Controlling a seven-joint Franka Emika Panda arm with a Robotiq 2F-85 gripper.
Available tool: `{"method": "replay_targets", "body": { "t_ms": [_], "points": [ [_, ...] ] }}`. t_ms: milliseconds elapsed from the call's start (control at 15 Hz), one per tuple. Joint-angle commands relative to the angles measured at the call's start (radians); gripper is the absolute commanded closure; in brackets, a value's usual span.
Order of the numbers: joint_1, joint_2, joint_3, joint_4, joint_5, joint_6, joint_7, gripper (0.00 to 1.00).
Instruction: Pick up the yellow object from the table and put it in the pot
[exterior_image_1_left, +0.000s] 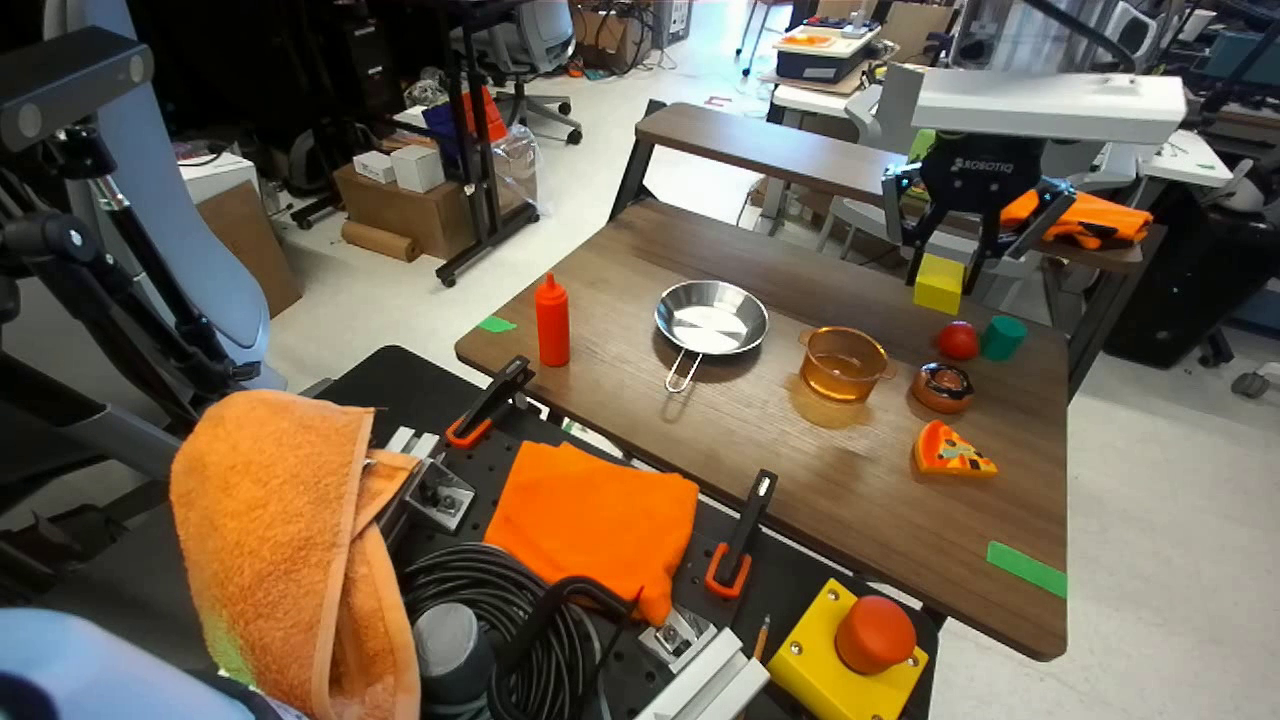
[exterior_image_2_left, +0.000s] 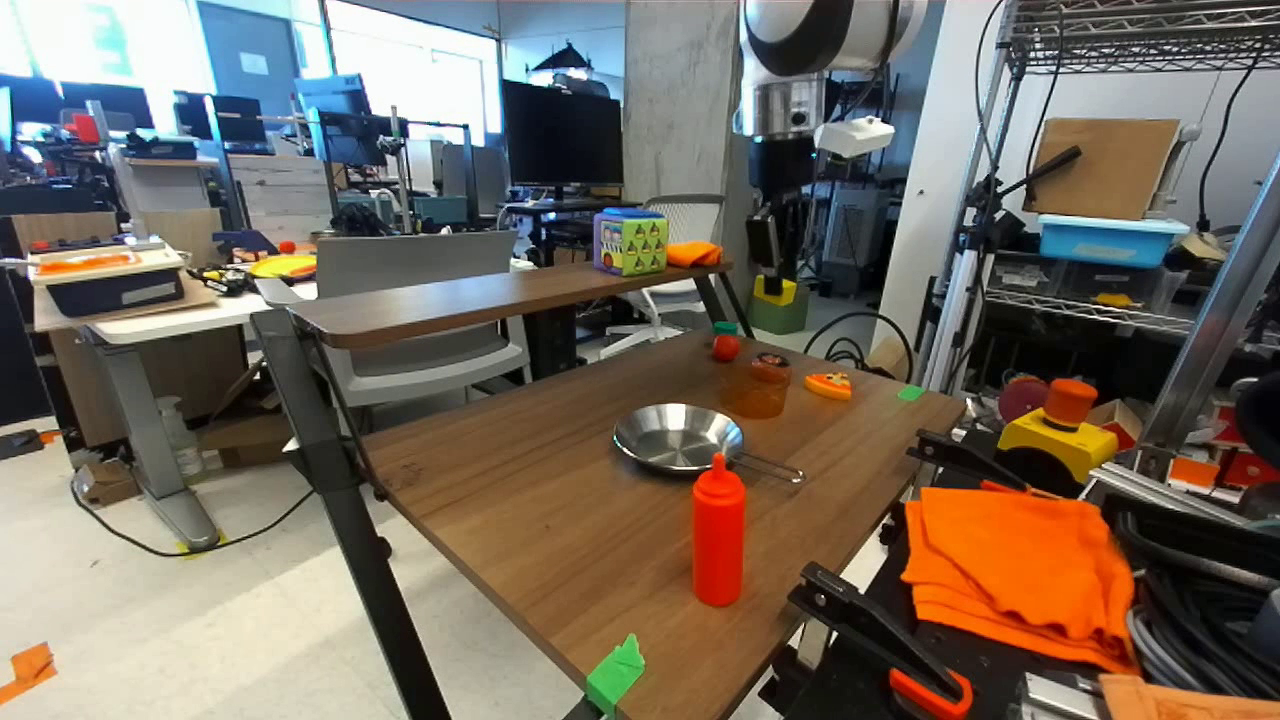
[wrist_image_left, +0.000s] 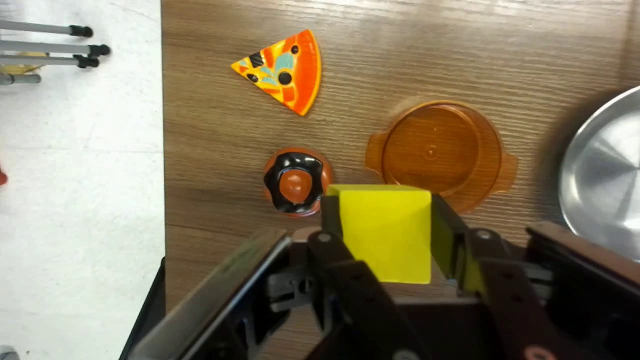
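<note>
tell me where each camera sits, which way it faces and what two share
An exterior view: raised behind the folded orange cloth, facing down across the table; gripper shows.
An exterior view: off the table end with the red bottle, looking lengthwise; arm and gripper show.
Wrist view: on the wrist, facing down at the pot; gripper fingers holding the yellow block show.
Both exterior views share red bottle and silver pan.
</note>
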Motion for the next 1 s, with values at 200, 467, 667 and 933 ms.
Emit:
{"method": "replay_targets", "body": {
  "t_ms": [200,467,667,933],
  "points": [
    [0.107,-0.055,-0.082,-0.126,-0.249,0.138,0.216,0.80],
    [0.135,-0.069,-0.101,-0.157,-0.332,0.161,0.295,0.80],
    [0.135,-0.077,-0.094,-0.160,-0.343,0.161,0.294,0.80],
    [0.146,-0.081,-0.086,-0.137,-0.357,0.128,0.278,0.80]
  ]
}}
